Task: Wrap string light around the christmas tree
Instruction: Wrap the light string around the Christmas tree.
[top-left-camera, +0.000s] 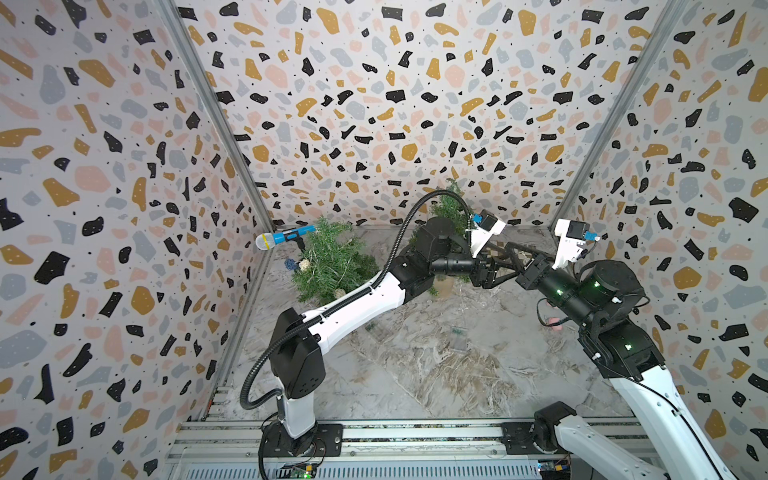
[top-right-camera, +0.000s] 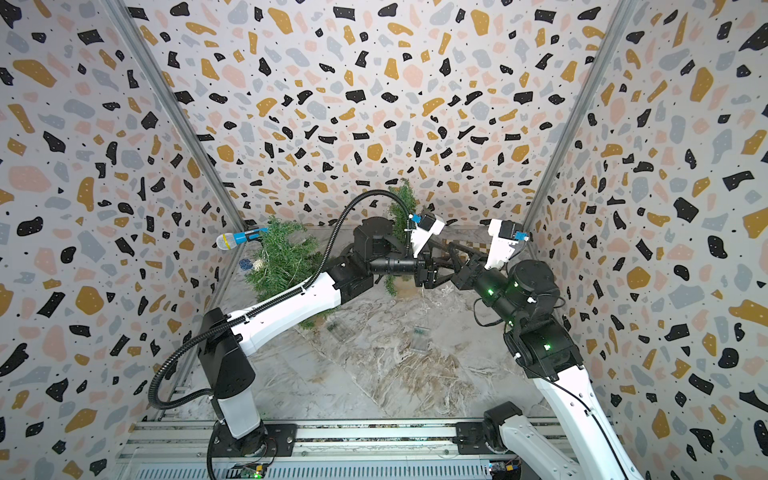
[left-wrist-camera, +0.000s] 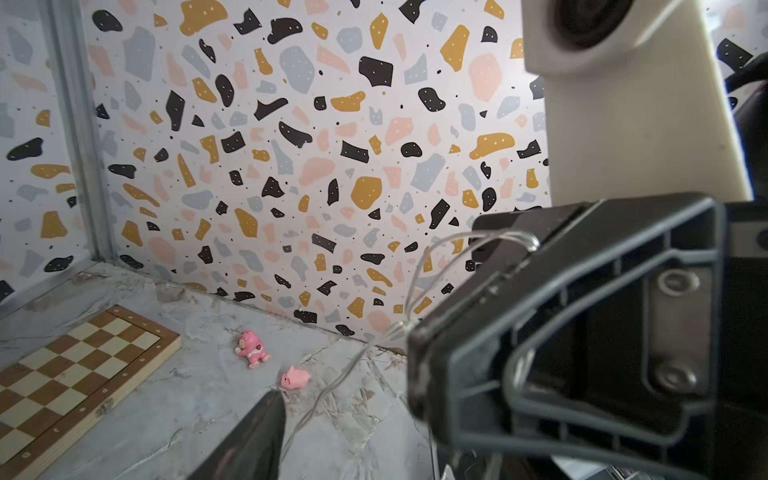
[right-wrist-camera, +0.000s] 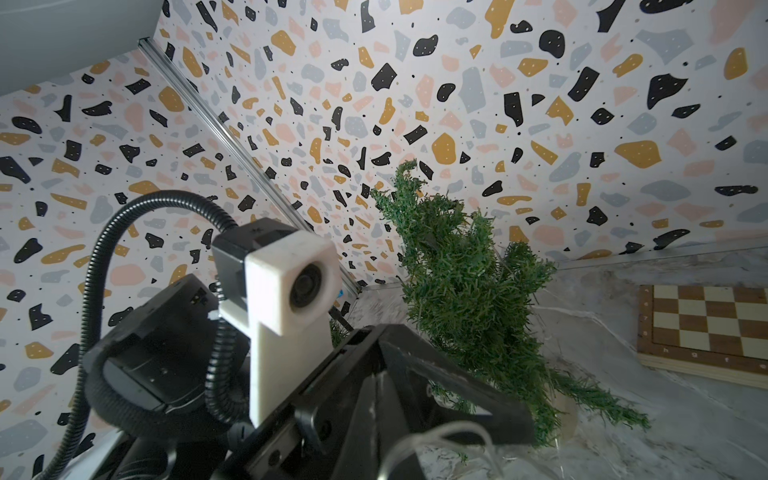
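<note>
Two green trees are on the surface: the christmas tree (right-wrist-camera: 465, 291) at the far edge and a second tree (top-left-camera: 332, 262) in the far left corner, beside one toy microphone (top-left-camera: 282, 239). The top views do not make out the thin string light (left-wrist-camera: 399, 327). The left wrist view shows it pinched in the closed right gripper (right-wrist-camera: 375, 374) and trailing to the surface near two pink toys, a bear (left-wrist-camera: 252, 349) and a pig (left-wrist-camera: 295, 378). The left gripper (top-left-camera: 498, 271) has its jaws apart.

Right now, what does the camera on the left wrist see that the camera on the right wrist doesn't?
Only the left wrist view shows two pink toys, a bear and a pig, lying on the table. Only the right wrist view shows the little Christmas tree and the left arm's camera. Both show the chessboard, the thin clear string light and the speckled wall.
</note>
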